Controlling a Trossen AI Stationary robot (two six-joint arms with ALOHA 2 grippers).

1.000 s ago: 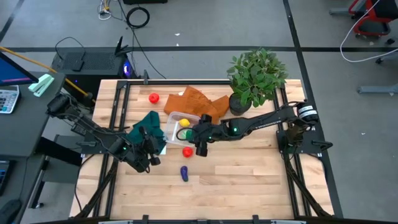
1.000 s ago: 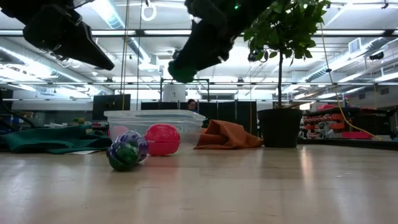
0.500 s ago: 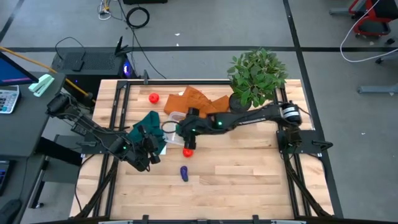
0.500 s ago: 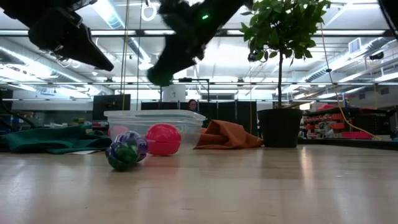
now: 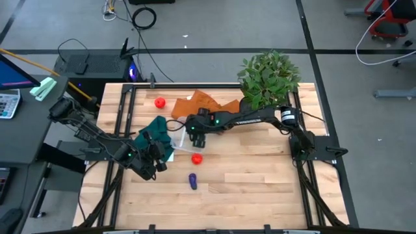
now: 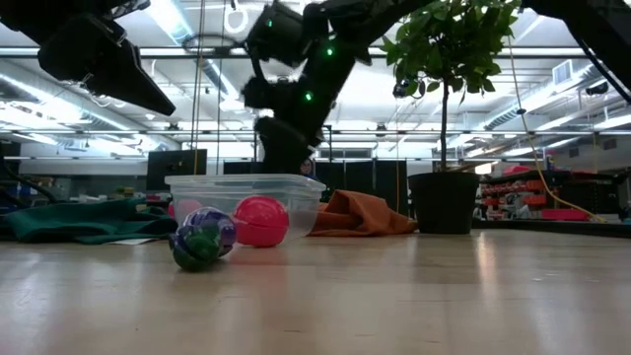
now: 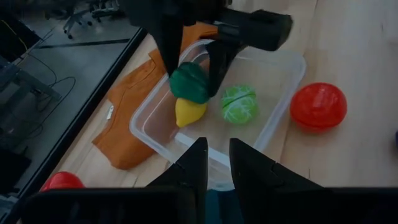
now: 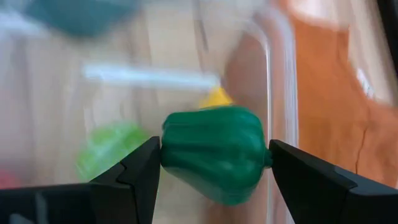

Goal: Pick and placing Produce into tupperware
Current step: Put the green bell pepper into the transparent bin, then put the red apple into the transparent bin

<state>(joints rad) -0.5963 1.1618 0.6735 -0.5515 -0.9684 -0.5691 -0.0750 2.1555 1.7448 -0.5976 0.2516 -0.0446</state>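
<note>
Hanging just above the tupperware [image 7: 273,112], the right gripper [image 7: 189,78] clamps the green produce [image 8: 214,152] between its jaws, squat body crosswise, directly over the box's interior. Inside the tupperware lie a yellow piece [image 7: 188,112] and a yellow-green piece [image 7: 239,104]. Beside the tupperware waits the left gripper [image 5: 151,159], nearly closed, empty.

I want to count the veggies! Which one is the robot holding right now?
The dark green pepper, pinched in the right tool above the clear tupperware. The yellow lemon and light green piece already lie inside.
</note>
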